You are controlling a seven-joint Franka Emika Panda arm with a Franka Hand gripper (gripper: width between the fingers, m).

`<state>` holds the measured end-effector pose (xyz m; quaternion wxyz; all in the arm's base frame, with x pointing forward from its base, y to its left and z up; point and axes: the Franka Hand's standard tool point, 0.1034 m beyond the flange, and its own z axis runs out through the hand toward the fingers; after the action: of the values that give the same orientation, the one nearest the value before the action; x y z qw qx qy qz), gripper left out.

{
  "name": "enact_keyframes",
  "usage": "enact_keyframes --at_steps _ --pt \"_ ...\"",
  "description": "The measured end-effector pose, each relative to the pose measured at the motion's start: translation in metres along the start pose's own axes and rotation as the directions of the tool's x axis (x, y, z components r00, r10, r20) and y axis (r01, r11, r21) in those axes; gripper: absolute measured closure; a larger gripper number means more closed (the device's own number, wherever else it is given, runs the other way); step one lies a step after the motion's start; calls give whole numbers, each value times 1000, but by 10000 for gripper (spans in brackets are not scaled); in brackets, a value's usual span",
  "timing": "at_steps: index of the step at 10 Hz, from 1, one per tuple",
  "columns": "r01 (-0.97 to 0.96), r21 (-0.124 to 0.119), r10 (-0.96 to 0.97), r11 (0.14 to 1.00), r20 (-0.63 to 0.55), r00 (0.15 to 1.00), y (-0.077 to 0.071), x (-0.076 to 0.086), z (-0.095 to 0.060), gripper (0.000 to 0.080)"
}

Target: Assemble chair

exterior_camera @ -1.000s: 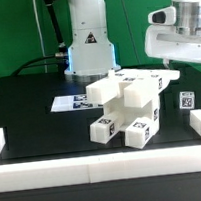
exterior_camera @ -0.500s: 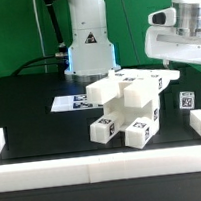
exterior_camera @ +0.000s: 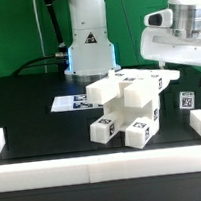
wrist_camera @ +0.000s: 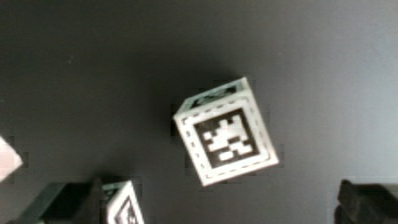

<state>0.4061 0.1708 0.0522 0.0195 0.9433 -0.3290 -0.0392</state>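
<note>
Big black table (exterior_camera: 30, 116) takes up most of the scene, with the arm's white base (exterior_camera: 87, 40) at the back and a long low white border rail (exterior_camera: 96, 169) along the front edge. The gripper (exterior_camera: 186, 67) hangs up on the exterior view's right, jaws spread wide with nothing between them. The chair (exterior_camera: 124, 106), a chunky cluster of white tagged pieces, sits about mid-table. The marker board (exterior_camera: 67, 102) lies flat just behind it, toward the exterior view's left. One little loose block (exterior_camera: 186, 101) stands on the table to the chair's right, below the gripper, tag facing up in the wrist view.
</note>
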Motion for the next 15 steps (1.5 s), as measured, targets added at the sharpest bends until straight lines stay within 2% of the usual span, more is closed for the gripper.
enact_keyframes --at_steps 8,15 --pt "89 19 -89 996 -21 996 4 34 -10 150" --pt "121 20 -120 992 -34 992 8 56 -10 150"
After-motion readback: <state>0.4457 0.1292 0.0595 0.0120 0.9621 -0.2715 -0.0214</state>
